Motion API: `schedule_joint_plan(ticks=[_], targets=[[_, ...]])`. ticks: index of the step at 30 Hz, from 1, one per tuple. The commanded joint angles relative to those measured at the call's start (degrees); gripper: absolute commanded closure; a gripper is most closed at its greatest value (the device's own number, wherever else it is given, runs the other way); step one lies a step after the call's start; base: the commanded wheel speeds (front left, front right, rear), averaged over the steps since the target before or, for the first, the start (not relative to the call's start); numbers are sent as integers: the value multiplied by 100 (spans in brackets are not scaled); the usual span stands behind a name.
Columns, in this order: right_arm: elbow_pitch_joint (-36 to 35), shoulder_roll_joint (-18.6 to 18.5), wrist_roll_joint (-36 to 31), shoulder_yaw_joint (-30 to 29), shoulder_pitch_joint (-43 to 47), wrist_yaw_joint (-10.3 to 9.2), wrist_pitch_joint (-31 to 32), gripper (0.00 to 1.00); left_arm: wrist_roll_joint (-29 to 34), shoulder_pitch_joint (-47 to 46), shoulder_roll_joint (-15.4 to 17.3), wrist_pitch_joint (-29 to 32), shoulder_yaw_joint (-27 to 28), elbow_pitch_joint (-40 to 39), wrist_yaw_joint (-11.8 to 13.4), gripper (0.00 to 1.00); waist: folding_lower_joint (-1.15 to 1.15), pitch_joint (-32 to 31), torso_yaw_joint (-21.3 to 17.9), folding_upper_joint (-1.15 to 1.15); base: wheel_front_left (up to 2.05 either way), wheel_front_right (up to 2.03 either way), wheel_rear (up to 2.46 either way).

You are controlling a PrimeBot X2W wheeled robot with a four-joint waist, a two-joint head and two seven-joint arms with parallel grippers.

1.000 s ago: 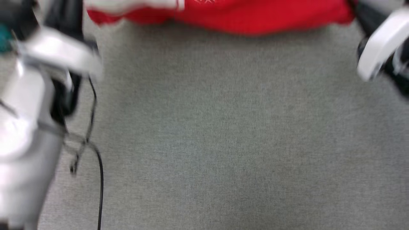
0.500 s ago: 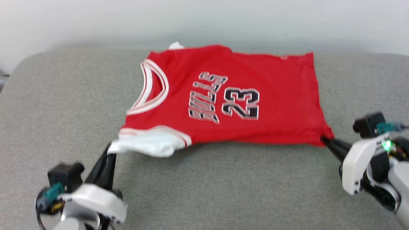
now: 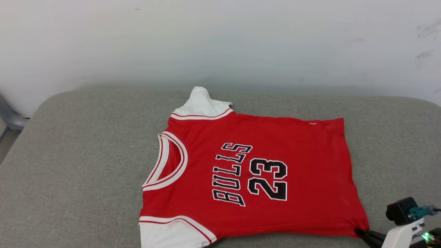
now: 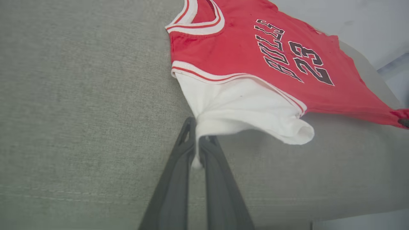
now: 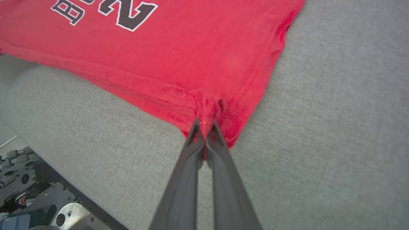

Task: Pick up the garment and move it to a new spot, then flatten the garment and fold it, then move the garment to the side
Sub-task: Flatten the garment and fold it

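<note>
Our left claw point(image 4: 198, 135) is pinched tight on the edge of the jersey's point(image 4: 255, 48) near white sleeve point(image 4: 243, 111), with a fold of white cloth caught between its dark fingers. Our right claw point(image 5: 205, 129) is clamped the same way on the red bottom corner point(image 5: 211, 111), where the cloth bunches at the tips. From the head view we see the jersey point(image 3: 262, 172) lying front up and mostly flat on the gray cushion point(image 3: 86, 155). Its collar is toward our left, its hem toward our right, and its black lettering and number face up. The far sleeve point(image 3: 201, 103) points toward the pale wall point(image 3: 220, 41). The right claw point(image 3: 360, 232) meets the near hem corner at the lower right.
</note>
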Motion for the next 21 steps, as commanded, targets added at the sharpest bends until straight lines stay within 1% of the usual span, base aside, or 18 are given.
schedule_joint_plan(ticks=[1,4,6,10,12,14,15,21], targets=[[-69,-72,20,-59,195,-8,45,100,-76,133,74,95,-8,-67,-15,100,1,-44,2,0,0,0,0],[-170,-110,61,-239,493,-8,116,100,-236,288,141,307,-64,-211,-72,100,1,-84,30,0,0,0,0],[-228,-80,83,-397,665,-8,104,100,-307,333,172,346,-56,-326,-126,100,1,-96,52,0,0,0,0],[-345,22,-11,-642,892,-8,87,100,-154,234,236,291,-61,-356,-63,100,1,-109,55,0,0,0,0],[-415,68,-72,-741,914,-7,134,100,-66,93,256,264,-74,-346,-93,100,1,-111,41,0,0,0,0],[-489,136,-118,-843,897,-7,177,100,53,-99,275,239,-92,-309,-127,100,1,-102,27,0,0,0,0],[-595,206,-179,-999,852,-7,228,100,216,-461,286,244,-150,-184,-244,100,1,-71,2,0,0,0,0],[-745,341,-245,-1279,662,-7,327,100,565,-1396,344,346,-265,269,-512,100,1,41,-113,0,0,0,0]])
